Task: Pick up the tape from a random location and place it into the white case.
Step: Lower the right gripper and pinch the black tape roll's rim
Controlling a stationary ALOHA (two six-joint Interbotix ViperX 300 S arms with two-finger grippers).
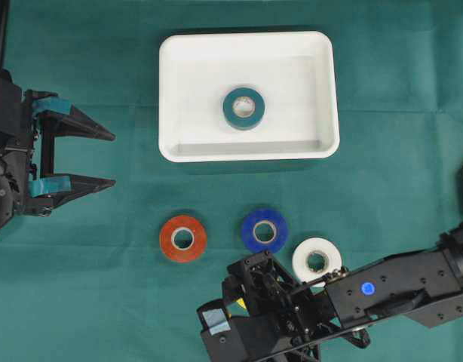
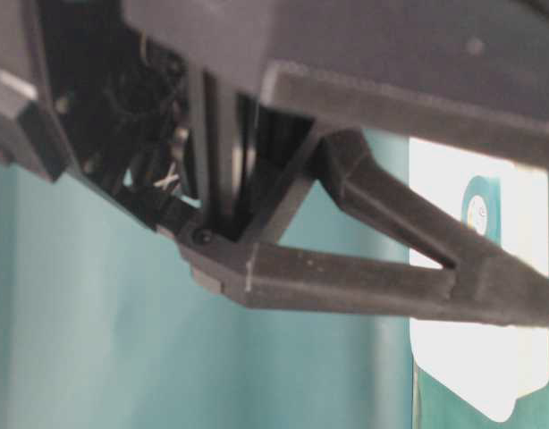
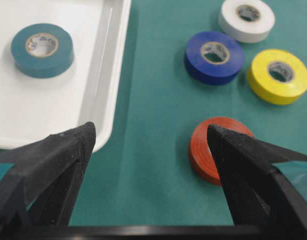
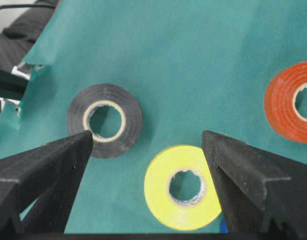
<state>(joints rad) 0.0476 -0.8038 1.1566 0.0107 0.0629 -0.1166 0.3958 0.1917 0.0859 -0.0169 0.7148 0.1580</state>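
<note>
While one teal tape roll already lies in the white case, the right gripper hovers with fingers spread wide over the yellow tape roll, apparently lining up a grasp; the left gripper waits wide open.

- One tape roll lies flat in the tray.
- Three rolls sit in a row on the cloth below the tray.
</note>
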